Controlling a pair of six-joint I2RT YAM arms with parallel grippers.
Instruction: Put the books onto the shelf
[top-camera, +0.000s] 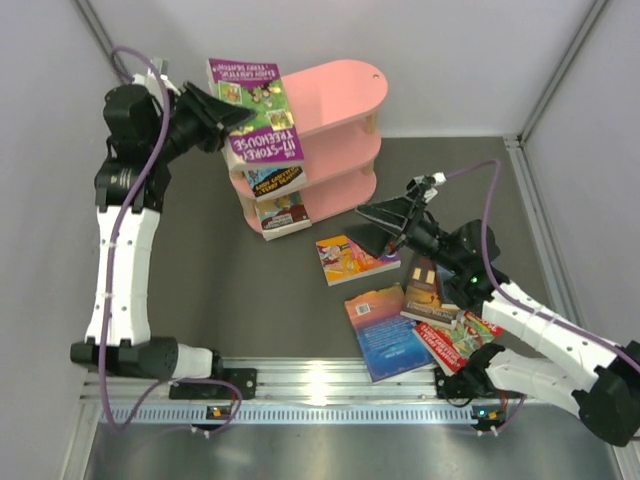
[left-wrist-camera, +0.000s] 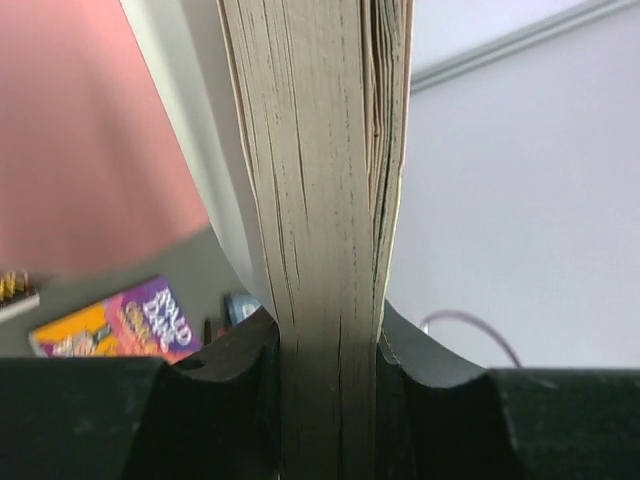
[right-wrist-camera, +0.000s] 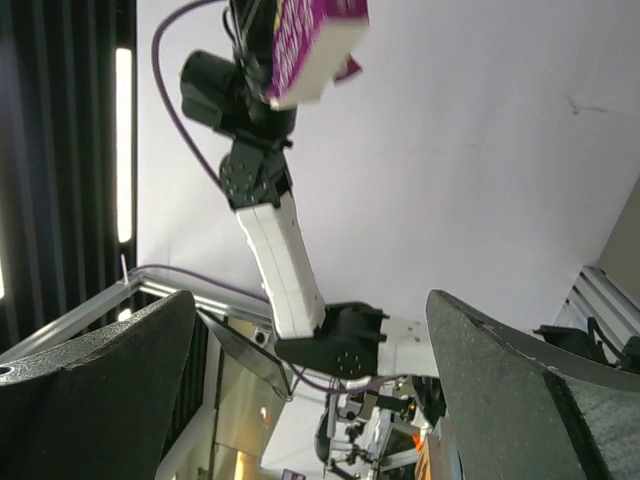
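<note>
Left wrist view — left end effector (left-wrist-camera: 330, 350) is pinching a thick paperback (left-wrist-camera: 320, 180) across its page block beside the pink shelf (top-camera: 335, 100); probably light, stiff, glossy. Right end effector (top-camera: 368, 232) is gaping wide above loose books (top-camera: 385, 320).

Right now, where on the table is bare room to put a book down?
The table is bare between the left arm and the orange book. The shelf top is bare on the right. Books crowd the right arm's side.
</note>
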